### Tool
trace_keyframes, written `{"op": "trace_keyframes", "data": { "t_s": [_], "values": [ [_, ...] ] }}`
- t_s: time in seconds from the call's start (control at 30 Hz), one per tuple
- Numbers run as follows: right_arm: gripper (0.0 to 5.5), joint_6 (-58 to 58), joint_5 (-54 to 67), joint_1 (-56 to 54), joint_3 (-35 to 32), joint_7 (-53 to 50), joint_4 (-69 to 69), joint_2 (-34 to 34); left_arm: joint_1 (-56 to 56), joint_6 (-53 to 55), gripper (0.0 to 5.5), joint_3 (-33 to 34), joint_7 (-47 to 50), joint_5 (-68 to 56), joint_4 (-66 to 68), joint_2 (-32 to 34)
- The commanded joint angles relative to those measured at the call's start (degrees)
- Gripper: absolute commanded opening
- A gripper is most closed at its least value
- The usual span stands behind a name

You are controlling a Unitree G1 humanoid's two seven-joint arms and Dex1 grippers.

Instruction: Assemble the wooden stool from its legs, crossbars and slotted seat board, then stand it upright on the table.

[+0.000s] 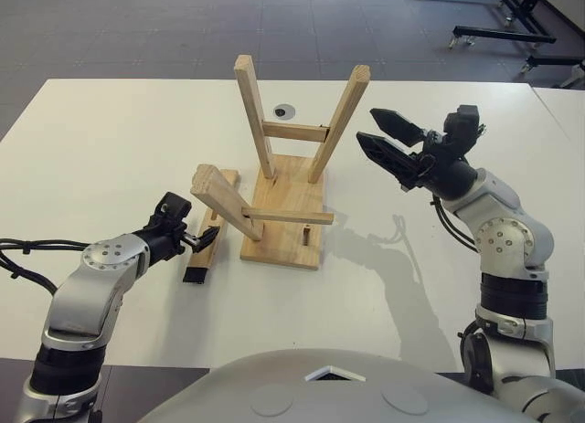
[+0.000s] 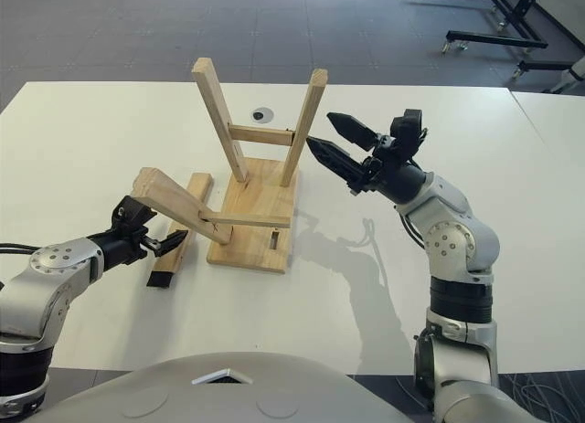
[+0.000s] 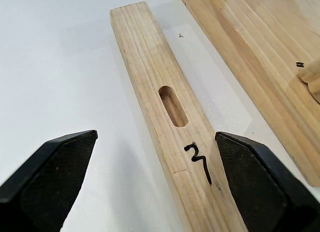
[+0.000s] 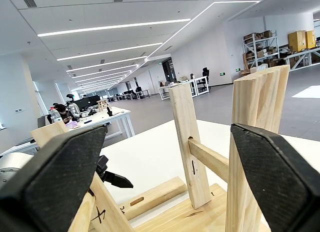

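The slotted seat board (image 1: 294,181) lies flat on the table. Two legs (image 1: 254,117) (image 1: 340,121) stand up from its far end, joined by a crossbar (image 1: 294,132). A third leg (image 1: 222,202) leans tilted over the board's left edge, with a second crossbar (image 1: 288,216) running right from it. A loose slotted leg (image 3: 172,106) lies flat on the table left of the board. My left gripper (image 1: 203,237) is open and low, one finger (image 3: 50,187) on each side of this leg. My right gripper (image 1: 367,126) hangs open just right of the right upright leg, holding nothing.
A small black piece (image 1: 194,277) sits at the near end of the loose leg. A round grommet (image 1: 285,111) is set in the table (image 1: 110,140) behind the upright legs. Bare tabletop lies on the far left and the right front.
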Motion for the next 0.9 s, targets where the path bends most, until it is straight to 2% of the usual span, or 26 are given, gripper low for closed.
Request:
{"op": "trace_keyframes", "data": {
  "t_s": [0.03,0.1,0.23,0.53,0.73,0.9],
  "values": [
    [4.55,-1.0,-0.5,1.1,0.2,-0.8,-1.1,0.8,-1.5,0.1,4.34,0.4,0.6,1.4,4.4,2.7],
    [4.55,-1.2,-0.8,1.5,0.3,-1.2,-1.3,1.1,-2.5,-0.1,4.34,0.4,0.3,1.2,4.9,3.5],
    [4.55,-1.6,-1.1,1.6,0.4,-1.2,-0.8,1.5,-1.3,-0.3,4.34,-4.2,0.4,2.7,4.4,4.8],
    [4.55,-2.0,-0.9,1.8,0.9,-1.0,-0.9,2.2,-3.3,-2.7,4.34,-4.7,-2.0,2.9,4.3,8.5],
    [4.55,-2.6,-1.5,0.7,1.0,-1.1,0.1,2.0,-2.3,-3.9,4.34,-5.0,-3.0,2.0,5.0,8.0],
    [4.55,-2.5,-1.5,-0.7,0.8,-0.8,0.9,1.6,-1.4,-5.4,3.46,-5.1,-4.1,0.7,6.0,6.7]
  ]
}}
